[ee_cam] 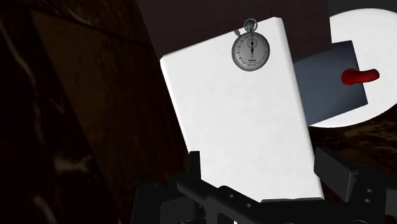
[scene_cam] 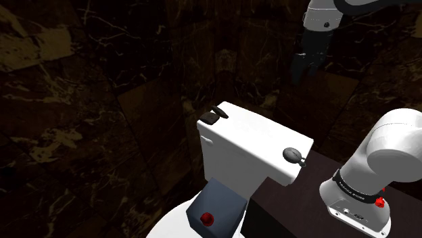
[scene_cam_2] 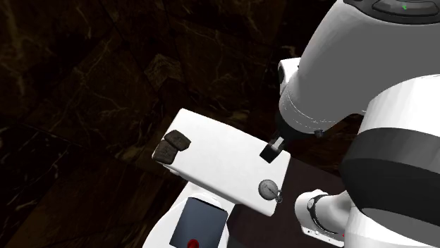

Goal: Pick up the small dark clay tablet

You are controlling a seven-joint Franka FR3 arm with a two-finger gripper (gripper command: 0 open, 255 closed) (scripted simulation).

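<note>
Tool [scene_cam: 302, 76], black, spread apart and empty, hanging well above the white toilet-tank lid [scene_cam: 257, 135], round silver stopwatch [scene_cam: 293, 155] at the lid's nearer corner, small dark brown flat tablet [scene_cam_2: 179, 140] lying untouched at the far corner beside a second dark slab [scene_cam_2: 166, 151], with approach, descent and grasp seemingly all left.

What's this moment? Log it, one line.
phase: pre-grasp | gripper: open, above lid | tablet: lid corner, not held | stopwatch: another corner
</note>
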